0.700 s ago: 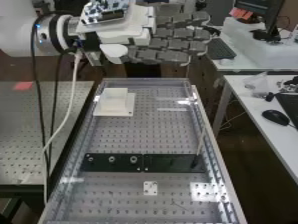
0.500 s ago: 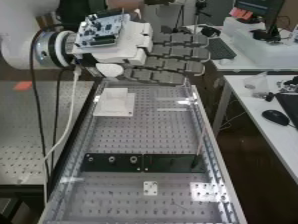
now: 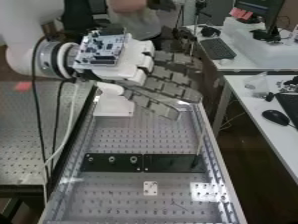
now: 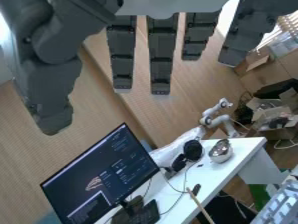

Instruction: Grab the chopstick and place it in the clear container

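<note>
The robot hand (image 3: 169, 89), fingers partly curled, hangs beyond the chopstick (image 3: 200, 142), apart from it.

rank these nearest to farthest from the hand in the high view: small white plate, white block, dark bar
1. White block, left, toward the far end
2. Dark bar, across the middle
3. Small white plate, nearer the camera

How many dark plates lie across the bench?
2, end to end in the high view: a left plate and a right plate, the chopstick near its right end. Others may be hidden beneath the hand.
</note>
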Robot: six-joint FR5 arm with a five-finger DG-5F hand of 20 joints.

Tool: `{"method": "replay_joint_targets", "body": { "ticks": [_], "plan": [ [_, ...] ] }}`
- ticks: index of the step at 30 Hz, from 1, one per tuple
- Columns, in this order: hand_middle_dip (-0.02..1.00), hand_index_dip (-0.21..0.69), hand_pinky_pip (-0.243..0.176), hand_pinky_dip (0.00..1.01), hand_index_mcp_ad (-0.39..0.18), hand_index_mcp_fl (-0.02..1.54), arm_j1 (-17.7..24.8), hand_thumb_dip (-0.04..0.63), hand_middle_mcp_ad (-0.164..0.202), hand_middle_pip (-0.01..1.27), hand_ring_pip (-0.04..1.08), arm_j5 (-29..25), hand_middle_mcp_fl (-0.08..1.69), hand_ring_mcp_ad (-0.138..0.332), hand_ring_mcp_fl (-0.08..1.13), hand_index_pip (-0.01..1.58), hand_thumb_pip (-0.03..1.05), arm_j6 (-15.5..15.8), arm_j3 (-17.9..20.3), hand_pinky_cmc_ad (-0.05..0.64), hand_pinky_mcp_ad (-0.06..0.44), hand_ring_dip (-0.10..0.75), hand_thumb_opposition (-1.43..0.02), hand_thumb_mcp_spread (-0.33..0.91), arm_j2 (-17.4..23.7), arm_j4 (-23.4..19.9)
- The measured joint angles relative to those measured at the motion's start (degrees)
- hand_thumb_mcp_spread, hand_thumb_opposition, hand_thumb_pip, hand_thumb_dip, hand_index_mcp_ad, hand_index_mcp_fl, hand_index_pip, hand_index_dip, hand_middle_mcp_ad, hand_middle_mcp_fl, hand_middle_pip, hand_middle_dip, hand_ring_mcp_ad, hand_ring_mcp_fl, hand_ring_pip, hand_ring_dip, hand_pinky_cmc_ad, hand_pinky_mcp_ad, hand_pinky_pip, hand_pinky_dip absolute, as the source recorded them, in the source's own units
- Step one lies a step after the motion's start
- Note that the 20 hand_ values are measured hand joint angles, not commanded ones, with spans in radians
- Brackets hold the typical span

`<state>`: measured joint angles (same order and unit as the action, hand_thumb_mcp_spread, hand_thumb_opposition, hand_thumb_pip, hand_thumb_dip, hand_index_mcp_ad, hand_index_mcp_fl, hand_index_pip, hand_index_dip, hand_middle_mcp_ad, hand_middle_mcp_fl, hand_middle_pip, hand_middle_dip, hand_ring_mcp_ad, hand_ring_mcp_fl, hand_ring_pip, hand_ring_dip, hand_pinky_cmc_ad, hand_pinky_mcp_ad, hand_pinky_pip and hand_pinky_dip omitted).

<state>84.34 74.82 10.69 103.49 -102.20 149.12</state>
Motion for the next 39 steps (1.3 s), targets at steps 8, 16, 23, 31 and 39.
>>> {"method": "replay_joint_targets", "body": {
  "ticks": [8, 16, 23, 31, 39],
  "plan": [
    [0.64, 0.374, -0.075, 0.10, -0.136, 0.42, -0.3, 0.255, 0.075, 0.12, 0.09, -0.7, 0.40, 0.127, 0.01, 0.07, 0.64, -6.8, -2.5, 0.351, 0.264, 0.148, -0.71, 0.33, -5.0, 0.9],
    [0.66, 0.379, -0.094, 0.12, -0.138, 0.48, -0.2, 0.290, 0.073, 0.12, 0.08, -3.6, 0.50, 0.133, 0.05, 0.14, 0.70, -14.2, -3.6, 0.360, 0.265, 0.175, -0.75, 0.35, -9.7, -2.8],
    [0.66, 0.328, -0.101, 0.12, -0.143, 0.52, 0.2, 0.305, 0.072, 0.12, 0.09, -5.9, 0.59, 0.134, 0.08, 0.23, 0.70, -19.5, -3.9, 0.360, 0.265, 0.199, -0.79, 0.37, -12.8, -4.8],
    [0.66, 0.325, -0.101, 0.12, -0.143, 0.49, 0.8, 0.307, 0.072, 0.12, 0.09, -6.4, 0.59, 0.134, 0.08, 0.23, 0.70, -23.1, -5.4, 0.356, 0.265, 0.199, -0.79, 0.37, -15.6, -4.7],
    [0.66, 0.300, -0.101, 0.12, -0.141, 0.47, 1.4, 0.312, 0.072, 0.12, 0.09, -8.2, 0.59, 0.134, 0.09, 0.24, 0.69, -26.5, -5.9, 0.356, 0.264, 0.211, -0.79, 0.37, -17.6, -6.1]
  ]
}}
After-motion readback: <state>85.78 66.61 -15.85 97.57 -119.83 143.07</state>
